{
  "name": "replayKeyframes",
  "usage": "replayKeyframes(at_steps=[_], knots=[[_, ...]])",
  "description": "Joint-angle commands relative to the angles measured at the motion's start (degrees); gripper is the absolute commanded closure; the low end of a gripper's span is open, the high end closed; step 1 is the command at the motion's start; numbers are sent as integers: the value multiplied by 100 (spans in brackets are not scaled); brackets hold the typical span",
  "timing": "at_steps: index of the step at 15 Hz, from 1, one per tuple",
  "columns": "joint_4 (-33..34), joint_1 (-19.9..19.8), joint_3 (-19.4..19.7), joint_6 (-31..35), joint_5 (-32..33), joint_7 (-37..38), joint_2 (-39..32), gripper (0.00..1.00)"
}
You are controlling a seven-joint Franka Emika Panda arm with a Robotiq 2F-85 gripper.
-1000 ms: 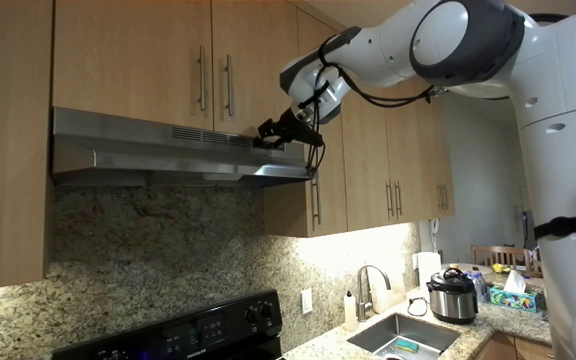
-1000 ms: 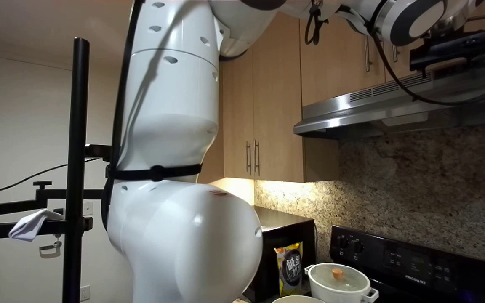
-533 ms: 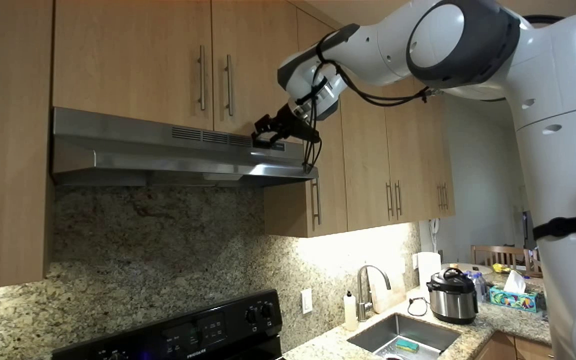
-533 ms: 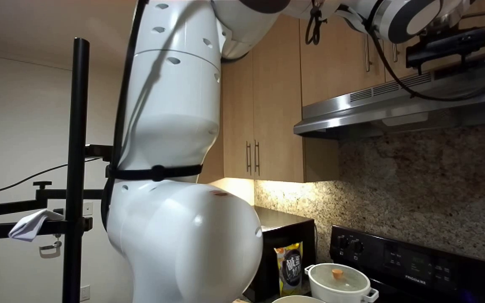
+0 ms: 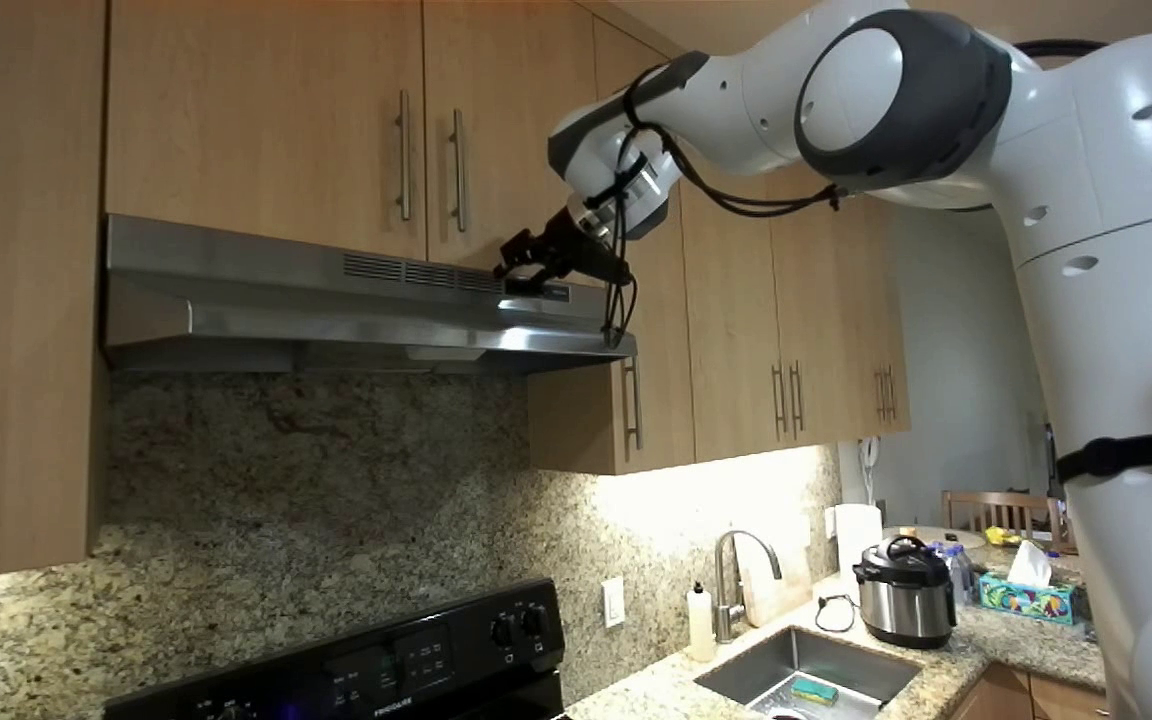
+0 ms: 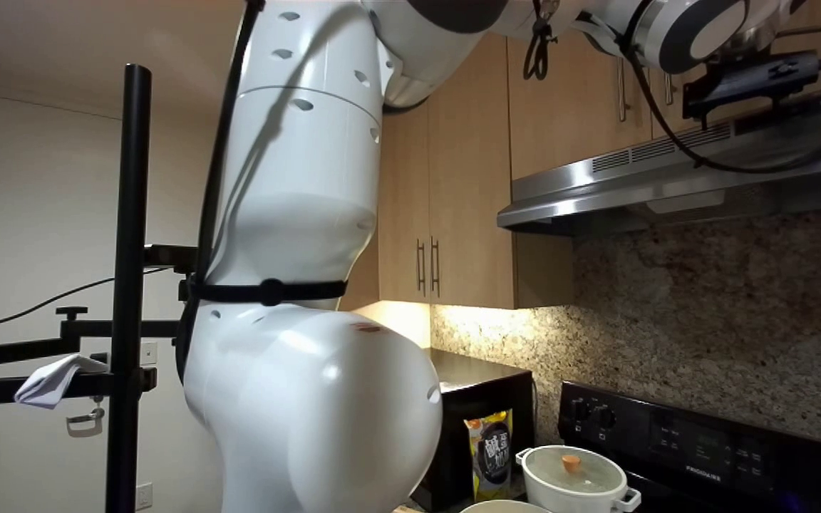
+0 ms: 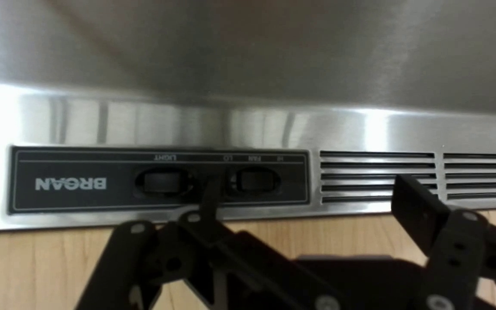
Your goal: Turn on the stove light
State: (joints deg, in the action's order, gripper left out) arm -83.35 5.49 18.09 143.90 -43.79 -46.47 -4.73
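Note:
A stainless range hood point(image 5: 336, 312) hangs over the stove and also shows in the other exterior view point(image 6: 596, 189). In the wrist view its black BROAN control panel point(image 7: 71, 198) appears upside down. The LIGHT rocker switch point(image 7: 162, 182) sits left of the FAN switch point(image 7: 256, 180). My gripper point(image 7: 310, 189) is open and empty, in front of the hood's upper strip. One finger point(image 7: 210, 198) overlaps the panel between the two switches; I cannot tell if it touches. The opposite finger point(image 7: 416, 206) is before the vent slots. The pale lens point(image 5: 444, 353) under the hood shows no glow.
Wooden cabinets point(image 5: 266, 120) with bar handles point(image 5: 458, 170) rise directly above the hood. Vent slots point(image 7: 377, 176) lie beside the panel. A cable point(image 5: 619, 280) hangs from the wrist near the hood's end. The black stove point(image 5: 386, 660) stands below, with a white pot point(image 6: 573, 484).
My gripper has shifted a little left along the hood in an exterior view. The upper arm and elbow have swung left and slightly down there. The gripper stays open.

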Motion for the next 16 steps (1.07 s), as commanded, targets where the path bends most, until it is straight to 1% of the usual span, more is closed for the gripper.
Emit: replayKeyframes(at_steps=[1,7,14,15,16], knots=[[72,-74,31,-98,-183,-133,-38,0],[6,-126,176,-56,-181,-63,-6,0],[165,-134,179,-224,-218,-95,-153,0],[203,-669,-402,-233,-114,-33,-164,0],[187,-225,57,-253,-216,-97,-176,0]])
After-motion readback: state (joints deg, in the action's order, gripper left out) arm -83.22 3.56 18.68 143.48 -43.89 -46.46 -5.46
